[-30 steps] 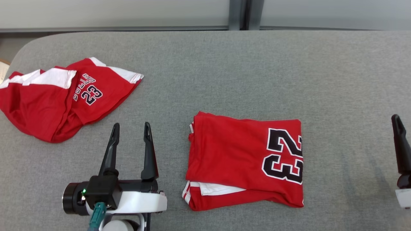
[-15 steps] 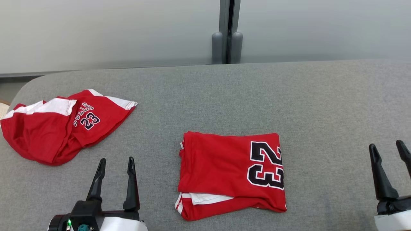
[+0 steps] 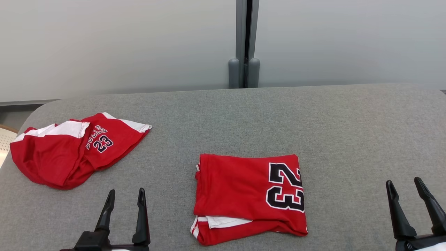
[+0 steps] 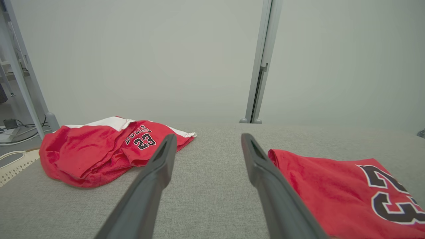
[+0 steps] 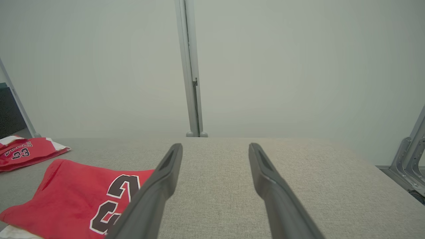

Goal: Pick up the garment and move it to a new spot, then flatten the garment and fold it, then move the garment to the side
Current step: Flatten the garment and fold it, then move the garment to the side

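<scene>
head camera tilted up; folded jersey point(image 3: 237, 188) stayed on the grey surface point(image 3: 348, 139). both jaws were open and empty: left jaws near its left edge, right jaws well apart to its right. crumpled jersey point(image 3: 52, 164) lay far left.

The desk point(image 3: 313, 115) is covered in coarse grey woven cloth — matt. The folded garment point(image 3: 237, 184) is soft red cloth; the left tool point(image 3: 126, 191), smooth matt plastic.

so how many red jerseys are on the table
2. The folded jersey lies at the middle of the grey table; the crumpled jersey lies near its left end. None seems hidden.
</scene>
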